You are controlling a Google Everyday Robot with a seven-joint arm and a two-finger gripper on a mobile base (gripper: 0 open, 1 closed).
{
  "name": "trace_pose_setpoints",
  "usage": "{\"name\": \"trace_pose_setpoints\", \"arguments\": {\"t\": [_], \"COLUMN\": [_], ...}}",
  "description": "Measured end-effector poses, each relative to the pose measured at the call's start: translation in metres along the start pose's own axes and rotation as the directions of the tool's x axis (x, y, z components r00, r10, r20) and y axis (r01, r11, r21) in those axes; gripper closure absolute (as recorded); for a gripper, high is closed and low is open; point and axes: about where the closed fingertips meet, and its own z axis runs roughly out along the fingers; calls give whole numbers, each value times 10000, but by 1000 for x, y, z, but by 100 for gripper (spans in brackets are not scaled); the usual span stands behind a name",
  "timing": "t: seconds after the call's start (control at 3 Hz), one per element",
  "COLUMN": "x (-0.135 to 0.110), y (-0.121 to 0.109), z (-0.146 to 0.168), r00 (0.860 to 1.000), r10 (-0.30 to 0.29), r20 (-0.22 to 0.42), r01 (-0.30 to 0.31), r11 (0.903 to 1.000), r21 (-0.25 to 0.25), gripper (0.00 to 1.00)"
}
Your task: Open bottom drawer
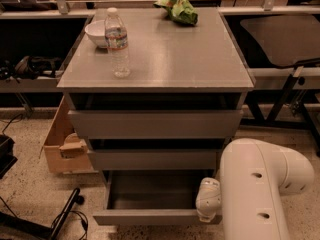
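Camera view: the bottom drawer (150,217) stands pulled well out beneath the cabinet (165,64), its grey tray exposed. My gripper (208,211) sits at the front panel's right end; I cannot tell its grip. The opening looks essentially done.

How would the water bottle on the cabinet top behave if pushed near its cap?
The water bottle stands upright, tall and narrow, so it would probably tip rather than slide. Lying down, it may roll on the smooth cabinet top. The gripper is below, at the right end of the bottom drawer.
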Motion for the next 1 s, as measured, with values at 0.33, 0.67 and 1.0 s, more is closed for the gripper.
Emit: {"name": "trace_pose_setpoints", "arguments": {"t": [0.33,0.67,1.0], "x": [0,0,1], "y": [0,0,0], "z": [-1,-1,-2], "r00": [10000,10000,10000], "r10": [0,0,2], "r20": [0,0,-1], "r01": [0,0,-2], "r11": [10000,10000,10000], "r21": [0,0,-5], "gripper": [100,100,100]}}
